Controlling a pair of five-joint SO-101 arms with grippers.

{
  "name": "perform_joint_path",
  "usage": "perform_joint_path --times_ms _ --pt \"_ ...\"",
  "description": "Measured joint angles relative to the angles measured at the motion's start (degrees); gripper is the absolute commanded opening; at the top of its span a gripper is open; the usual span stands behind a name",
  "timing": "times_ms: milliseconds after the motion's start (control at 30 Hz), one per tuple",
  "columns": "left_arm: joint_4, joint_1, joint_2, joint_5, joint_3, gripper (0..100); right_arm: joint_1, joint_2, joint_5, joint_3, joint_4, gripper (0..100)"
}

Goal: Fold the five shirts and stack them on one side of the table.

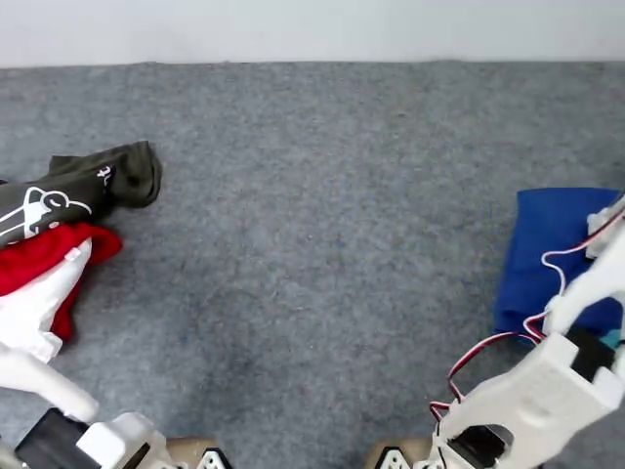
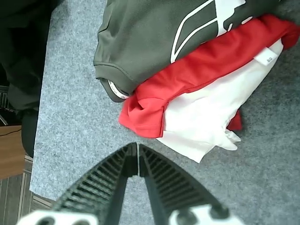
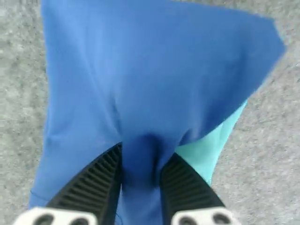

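Observation:
A crumpled pile lies at the table's left edge: a dark olive shirt [image 1: 88, 186] [image 2: 150, 37] with a white print, a red shirt [image 1: 39, 254] [image 2: 187, 79] and a white shirt [image 1: 34, 313] [image 2: 211, 122]. My left gripper [image 2: 138, 157] hangs shut and holding nothing above the felt, just short of the pile. At the right edge lies a blue shirt [image 1: 547, 254] [image 3: 140, 70] over a teal shirt [image 3: 211, 150]. My right gripper [image 3: 143, 159] is shut on a raised fold of the blue shirt.
Grey felt [image 1: 322, 244] covers the table between the two piles. A white wall [image 1: 312, 29] runs along the back. The felt's edge [image 2: 40, 154] is close to the left gripper, with dark objects and wood flooring beyond. Red and white cables [image 1: 488, 352] hang from the right arm.

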Motion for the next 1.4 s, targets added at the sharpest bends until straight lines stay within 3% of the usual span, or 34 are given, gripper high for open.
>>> perform_joint_path --times_ms 100,233,333,500,567,667,1000,1200,1400 --pt "0.00 0.00 0.00 0.00 0.00 2 0.35 0.00 0.18 0.00 -0.44 29.9" --pt "0.00 0.00 0.00 0.00 0.00 2 0.70 -0.44 -3.52 -0.70 0.79 32.0" --pt "0.00 0.00 0.00 0.00 0.00 2 0.44 -2.46 -5.36 -0.70 4.66 27.0" --pt "0.00 0.00 0.00 0.00 0.00 2 -2.37 -4.04 -5.71 -0.70 13.45 0.0" --pt "0.00 0.00 0.00 0.00 0.00 2 -3.60 -3.87 -5.80 -0.70 15.12 4.8" --pt "0.00 0.00 0.00 0.00 0.00 2 -5.27 -0.44 -6.77 -0.79 17.05 0.5" --pt "0.00 0.00 -0.26 0.00 2.99 2 -7.12 16.70 -13.01 -0.53 17.14 0.9" --pt "0.00 0.00 -0.26 0.00 4.84 2 -7.38 15.56 -11.69 4.84 17.14 0.9" --pt "0.00 0.00 -0.26 0.00 4.84 2 -7.65 4.22 -9.58 6.86 17.14 0.9"
